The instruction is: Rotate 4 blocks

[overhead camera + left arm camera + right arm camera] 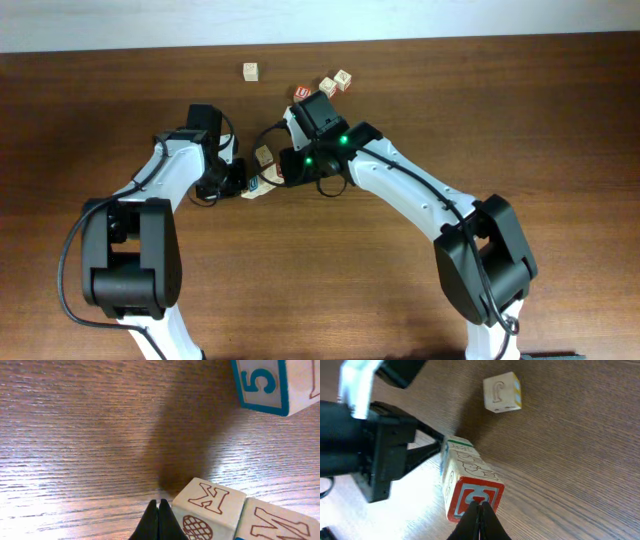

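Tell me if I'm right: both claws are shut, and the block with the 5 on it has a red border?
Not quite. The 5 block has a blue border, not red; the left wrist view shows it. The left claw and right claw are indeed shut.

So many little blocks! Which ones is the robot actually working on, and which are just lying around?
In the job: row of blocks, red face at one end; blue-framed 5 block nearby.
Lying about: far red-faced cube; lone pale cube; two pale cubes.
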Robot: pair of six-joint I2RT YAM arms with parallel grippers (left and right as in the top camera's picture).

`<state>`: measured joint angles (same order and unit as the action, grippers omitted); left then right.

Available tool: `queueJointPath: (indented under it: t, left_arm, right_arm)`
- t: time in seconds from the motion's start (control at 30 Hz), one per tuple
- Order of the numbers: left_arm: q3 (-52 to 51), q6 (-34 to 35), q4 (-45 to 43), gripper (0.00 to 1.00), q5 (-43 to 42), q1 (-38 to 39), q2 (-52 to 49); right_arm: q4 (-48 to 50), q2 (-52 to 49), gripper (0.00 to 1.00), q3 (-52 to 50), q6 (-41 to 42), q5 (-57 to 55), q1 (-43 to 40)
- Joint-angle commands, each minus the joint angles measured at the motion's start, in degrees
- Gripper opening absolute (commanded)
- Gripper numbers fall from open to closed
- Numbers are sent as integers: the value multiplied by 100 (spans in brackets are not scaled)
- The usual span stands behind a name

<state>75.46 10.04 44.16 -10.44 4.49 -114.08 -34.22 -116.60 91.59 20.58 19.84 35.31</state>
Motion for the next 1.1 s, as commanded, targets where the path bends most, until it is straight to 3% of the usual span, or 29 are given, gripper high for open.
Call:
queueJointPath:
  t: [0.0, 0.5, 1.07]
  left_arm:
    - [-26, -72, 20, 0, -719, 229, -46]
    - [-26, -72, 70, 0, -520, 192, -46]
    - [-26, -48, 46, 0, -345, -765, -46]
  right_arm:
    - [85, 50, 4, 70, -39, 363, 380]
    - [240, -24, 4, 68, 87, 229, 378]
    - [415, -94, 4, 68, 109, 76, 481]
